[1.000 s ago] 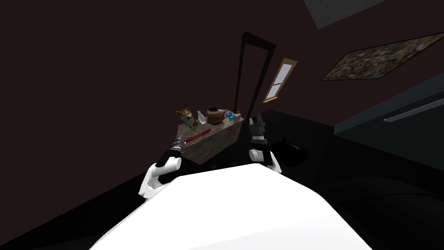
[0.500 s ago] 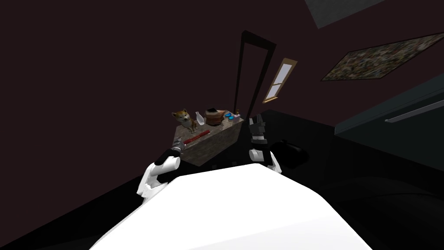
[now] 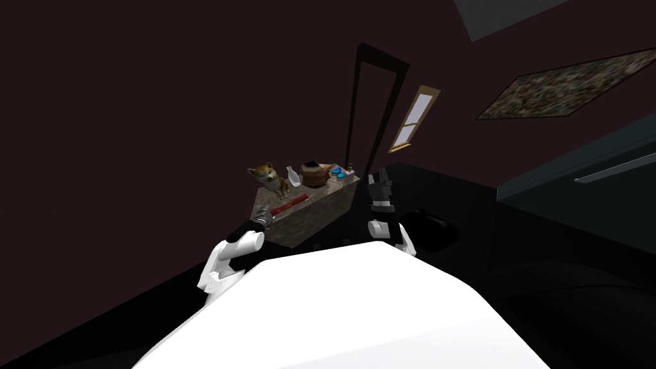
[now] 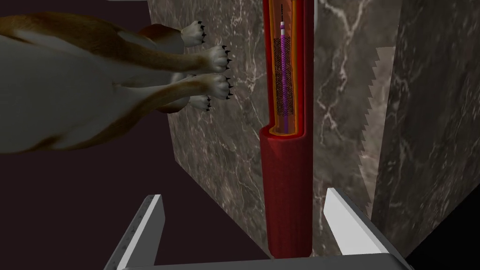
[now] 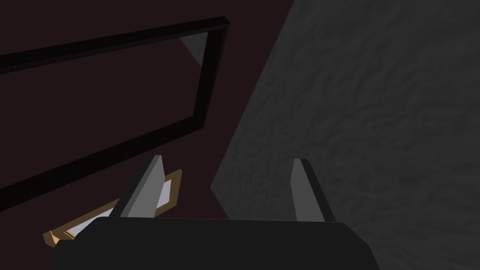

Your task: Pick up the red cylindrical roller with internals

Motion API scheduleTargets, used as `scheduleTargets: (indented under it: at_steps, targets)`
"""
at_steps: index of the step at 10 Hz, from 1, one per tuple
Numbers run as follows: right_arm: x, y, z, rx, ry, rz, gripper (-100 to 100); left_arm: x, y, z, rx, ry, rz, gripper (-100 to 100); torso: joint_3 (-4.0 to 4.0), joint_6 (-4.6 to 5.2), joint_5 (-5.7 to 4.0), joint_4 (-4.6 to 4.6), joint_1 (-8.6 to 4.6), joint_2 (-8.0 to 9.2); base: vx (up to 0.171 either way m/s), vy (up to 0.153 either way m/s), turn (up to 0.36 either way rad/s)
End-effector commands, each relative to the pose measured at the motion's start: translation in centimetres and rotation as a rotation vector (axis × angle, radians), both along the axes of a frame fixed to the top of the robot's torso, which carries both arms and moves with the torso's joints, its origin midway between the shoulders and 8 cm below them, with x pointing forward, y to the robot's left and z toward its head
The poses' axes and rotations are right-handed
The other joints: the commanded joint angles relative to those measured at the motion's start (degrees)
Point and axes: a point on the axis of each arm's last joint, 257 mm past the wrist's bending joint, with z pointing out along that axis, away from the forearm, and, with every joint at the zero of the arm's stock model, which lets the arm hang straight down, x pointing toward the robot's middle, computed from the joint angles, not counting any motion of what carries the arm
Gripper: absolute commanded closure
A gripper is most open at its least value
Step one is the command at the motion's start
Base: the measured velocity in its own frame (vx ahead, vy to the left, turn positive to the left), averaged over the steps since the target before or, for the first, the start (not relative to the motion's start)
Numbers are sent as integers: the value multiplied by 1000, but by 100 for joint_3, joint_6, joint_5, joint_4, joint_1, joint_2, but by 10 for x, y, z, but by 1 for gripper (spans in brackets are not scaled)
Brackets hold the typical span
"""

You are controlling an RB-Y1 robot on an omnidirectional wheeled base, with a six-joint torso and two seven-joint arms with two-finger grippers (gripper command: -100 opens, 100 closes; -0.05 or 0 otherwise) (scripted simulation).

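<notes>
On the marble table [image 4: 220, 154] in front of me lies the roller [image 4: 287, 187], a dark red cylinder stretched along the top, pointing away from my left gripper [image 4: 242, 193]. Its far half is cut open, showing an orange lining and a purple mesh core. My left fingers [image 4: 150, 220] are spread wide, and the roller's near end sits between them, closer to one finger than the other and touching neither. That end reaches the table's edge. A dog [image 4: 93, 84], tan and white, stands on the table beside the roller, its paws near the cut-open part but apart from it.

From my head, the roller [image 3: 288, 206] shows as a thin red line on the table [image 3: 314, 214], with the left gripper [image 3: 262, 219] at its near end and the dog [image 3: 268, 179] behind it. A white bottle [image 3: 293, 174] and a brown round thing [image 3: 315, 173] stand further back. My right gripper [image 3: 382, 176] is raised beside the table's far corner, fingers [image 5: 304, 187] wide apart and holding nothing.
</notes>
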Motion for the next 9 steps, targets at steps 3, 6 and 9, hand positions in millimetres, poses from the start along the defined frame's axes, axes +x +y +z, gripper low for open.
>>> scheduleTargets:
  at_steps: [3,6,9]
  targets:
    - [0,0,0,0,0,0,0,-11,1,-13,-36,75,7,-100,-3,0,1,-1,7,-6,87,-43,18]
    - [0,0,0,0,0,0,0,-22,1,-24,-61,140,9,-100,-5,0,0,-2,2,-7,89,-58,23]
    - [0,0,0,0,0,0,0,-36,-1,-36,-87,217,3,-100,-16,0,-4,-6,-16,-27,133,-85,42]
